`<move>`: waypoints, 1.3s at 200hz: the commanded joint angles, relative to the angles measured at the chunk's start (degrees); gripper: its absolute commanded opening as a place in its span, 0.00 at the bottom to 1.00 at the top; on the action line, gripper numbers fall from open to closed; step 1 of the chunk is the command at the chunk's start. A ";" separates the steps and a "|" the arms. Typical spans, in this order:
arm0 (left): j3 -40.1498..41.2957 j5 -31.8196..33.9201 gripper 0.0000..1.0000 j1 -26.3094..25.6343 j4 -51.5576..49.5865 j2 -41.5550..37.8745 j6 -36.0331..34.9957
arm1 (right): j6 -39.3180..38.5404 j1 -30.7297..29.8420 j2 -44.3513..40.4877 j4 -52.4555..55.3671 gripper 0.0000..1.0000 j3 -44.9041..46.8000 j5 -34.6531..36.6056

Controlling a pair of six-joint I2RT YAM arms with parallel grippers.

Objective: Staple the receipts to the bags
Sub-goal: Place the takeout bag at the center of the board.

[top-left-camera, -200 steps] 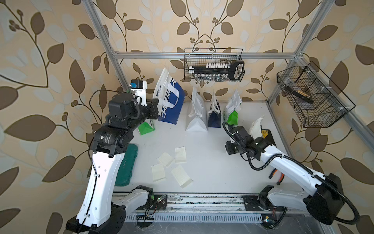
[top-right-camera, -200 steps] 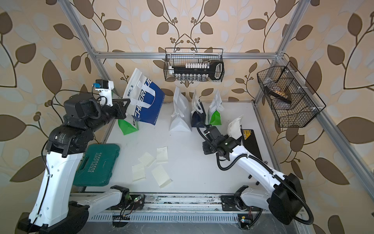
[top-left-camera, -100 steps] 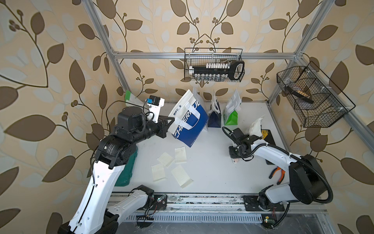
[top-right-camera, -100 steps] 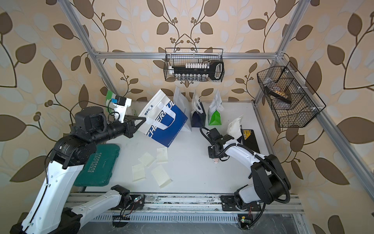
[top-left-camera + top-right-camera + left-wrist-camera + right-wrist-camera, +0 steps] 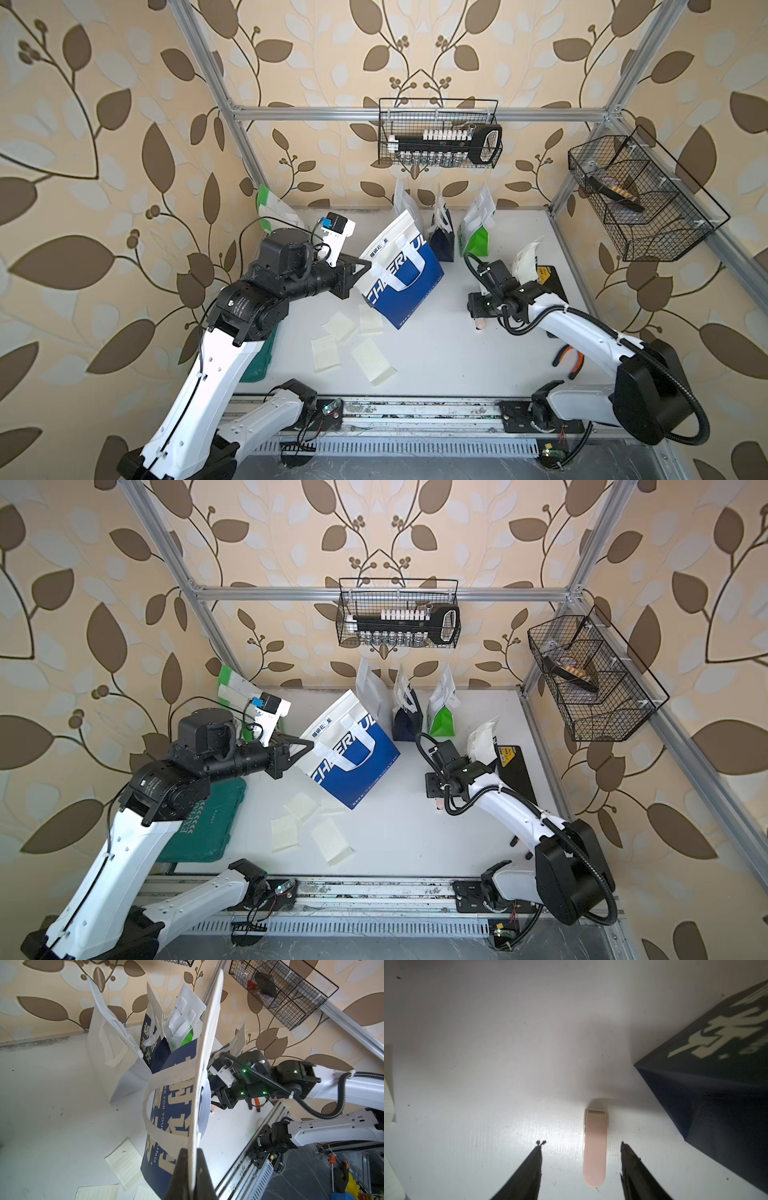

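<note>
My left gripper [image 5: 190, 1153] is shut on the top edge of a navy-and-white bag [image 5: 401, 276], which hangs tilted above the table's middle [image 5: 353, 762]. Several receipts [image 5: 325, 353] lie flat below and in front of it, seen also in a top view [image 5: 331, 839] and in the left wrist view [image 5: 124, 1161]. My right gripper [image 5: 581, 1145] points down at the table, open, with a small pink stapler [image 5: 595, 1147] lying between its fingers, untouched. The stapler [image 5: 481, 323] shows in both top views [image 5: 438, 806]. A white bag [image 5: 405, 203], a navy bag [image 5: 441, 239] and a green-and-white bag [image 5: 476, 235] stand at the back.
Another green-and-white bag [image 5: 270, 208] leans in the back left corner. A teal tool case [image 5: 199, 825] lies at the left under my left arm. At the right lie a black flat object [image 5: 550, 282], a small navy-and-white bag [image 5: 525, 259] and orange-handled pliers [image 5: 569, 359]. Wire baskets [image 5: 438, 133] hang on the walls.
My left arm has swung the navy-and-white bag from the back left to above the table's middle. My right gripper has tipped down at the table and its jaws have spread.
</note>
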State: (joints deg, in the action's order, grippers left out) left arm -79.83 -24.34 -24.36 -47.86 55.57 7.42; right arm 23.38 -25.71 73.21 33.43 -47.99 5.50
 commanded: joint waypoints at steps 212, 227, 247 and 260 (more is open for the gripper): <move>-1.75 0.89 0.00 -8.33 17.12 26.61 -20.23 | 0.67 -0.70 -28.47 4.63 0.63 2.37 -1.18; -2.18 0.73 0.00 -8.31 16.86 29.25 -19.75 | 0.72 -0.75 -28.56 4.80 0.63 2.40 -1.27; -2.23 1.57 0.39 -8.33 16.47 29.25 -19.42 | 0.65 -0.67 -28.83 4.84 0.65 2.39 -1.23; -1.82 1.75 0.53 -8.33 17.05 28.42 -19.46 | 0.62 -0.67 -28.83 4.83 0.65 2.29 -1.43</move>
State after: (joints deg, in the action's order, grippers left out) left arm -80.16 -22.37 -32.29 -32.73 85.67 -11.75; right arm 23.99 -26.13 45.19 37.45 -46.54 4.84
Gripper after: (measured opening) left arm 0.412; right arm 0.647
